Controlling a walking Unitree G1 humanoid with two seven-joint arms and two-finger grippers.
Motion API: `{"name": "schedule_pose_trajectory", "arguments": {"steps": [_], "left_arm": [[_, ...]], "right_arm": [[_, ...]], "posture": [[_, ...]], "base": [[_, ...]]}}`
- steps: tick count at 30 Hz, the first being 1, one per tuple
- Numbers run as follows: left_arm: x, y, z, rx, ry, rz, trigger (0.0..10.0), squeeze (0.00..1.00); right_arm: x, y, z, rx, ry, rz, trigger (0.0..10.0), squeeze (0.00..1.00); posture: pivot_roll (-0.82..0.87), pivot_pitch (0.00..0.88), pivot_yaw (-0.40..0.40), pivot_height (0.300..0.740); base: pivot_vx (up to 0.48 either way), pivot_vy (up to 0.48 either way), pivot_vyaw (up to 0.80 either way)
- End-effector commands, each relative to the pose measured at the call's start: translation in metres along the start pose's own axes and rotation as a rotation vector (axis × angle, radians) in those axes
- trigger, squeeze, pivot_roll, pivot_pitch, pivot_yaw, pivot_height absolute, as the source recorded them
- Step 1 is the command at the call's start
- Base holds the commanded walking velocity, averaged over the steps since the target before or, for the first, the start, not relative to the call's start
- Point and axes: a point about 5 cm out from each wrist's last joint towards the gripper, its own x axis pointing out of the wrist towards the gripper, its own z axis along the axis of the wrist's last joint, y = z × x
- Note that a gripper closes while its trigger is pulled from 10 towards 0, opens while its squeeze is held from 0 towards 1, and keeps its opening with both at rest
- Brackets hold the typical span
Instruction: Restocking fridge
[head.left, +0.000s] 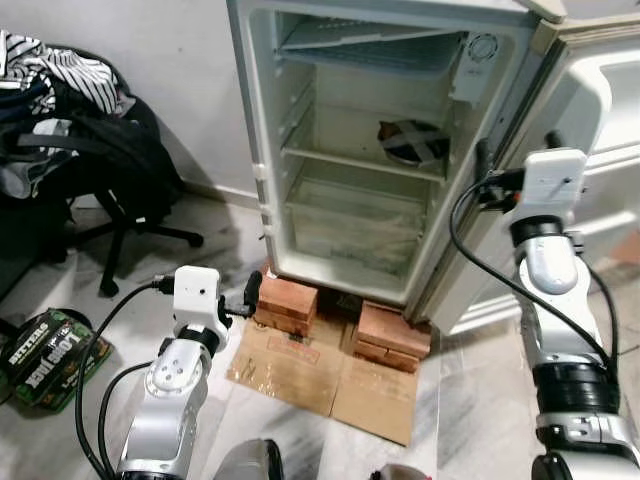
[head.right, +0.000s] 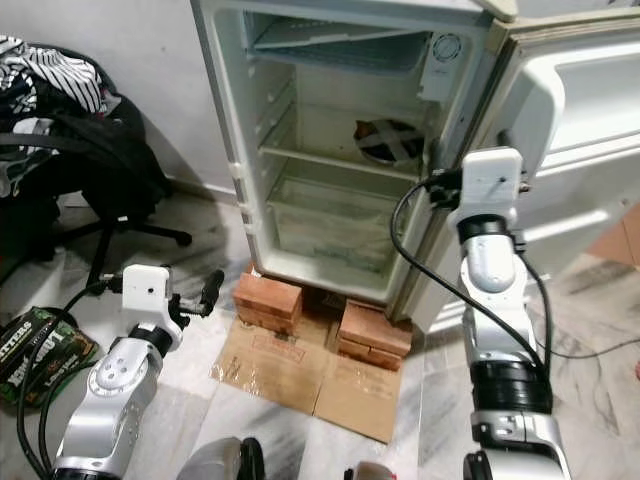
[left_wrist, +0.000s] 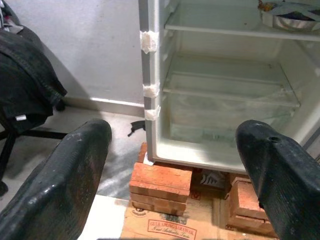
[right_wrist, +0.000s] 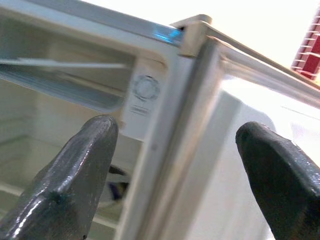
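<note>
Bricks prop open fridge, chair at left.

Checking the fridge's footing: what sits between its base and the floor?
Red bricks on flattened cardboard prop the fridge, seen in both eye views.

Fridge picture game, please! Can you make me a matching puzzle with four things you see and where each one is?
Things:
1. bricks
2. foil-covered dish
3. cardboard
4. office chair

Places:
A. flat on the floor before the fridge
B. on a shelf inside the fridge
C. under the fridge, propping it up
D. by the wall, draped with dark clothes

Pairs: 1-C, 2-B, 3-A, 4-D
</note>
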Motion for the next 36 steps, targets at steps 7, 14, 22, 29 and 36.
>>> {"name": "schedule_pose_trajectory", "arguments": {"steps": [7, 14, 22, 29, 36], "left_arm": [[-0.001, 0.004, 0.003, 0.013, -0.002, 0.014, 10.0, 0.00], [-0.001, 0.003, 0.003, 0.016, 0.000, 0.006, 10.0, 0.00], [-0.004, 0.005, 0.003, 0.018, 0.004, 0.017, 10.0, 0.00], [-0.003, 0.006, 0.003, 0.020, 0.005, 0.019, 10.0, 0.00], [-0.005, 0.003, 0.006, 0.007, -0.012, -0.033, 10.0, 0.00]], "right_arm": [[0.015, -0.021, 0.004, -0.073, 0.027, -0.072, 10.0, 0.00], [0.031, -0.017, 0.001, -0.017, 0.101, -0.127, 0.0, 0.00], [0.039, -0.019, -0.001, -0.029, 0.135, -0.194, 0.0, 0.00], [0.035, -0.032, -0.010, -0.069, 0.174, -0.269, 0.0, 0.00], [0.014, -0.029, -0.021, -0.067, 0.165, -0.164, 10.0, 0.00]], "posture": [[0.00, 0.107, 0.032, 0.740], [0.01, 0.110, 0.035, 0.740], [0.02, 0.111, 0.032, 0.740], [0.02, 0.110, 0.031, 0.740], [0.02, 0.110, 0.031, 0.740]], "base": [[0.000, 0.000, 0.00], [0.000, 0.000, 0.00], [0.000, 0.000, 0.00], [0.000, 0.000, 0.00], [0.000, 0.000, 0.00]]}}
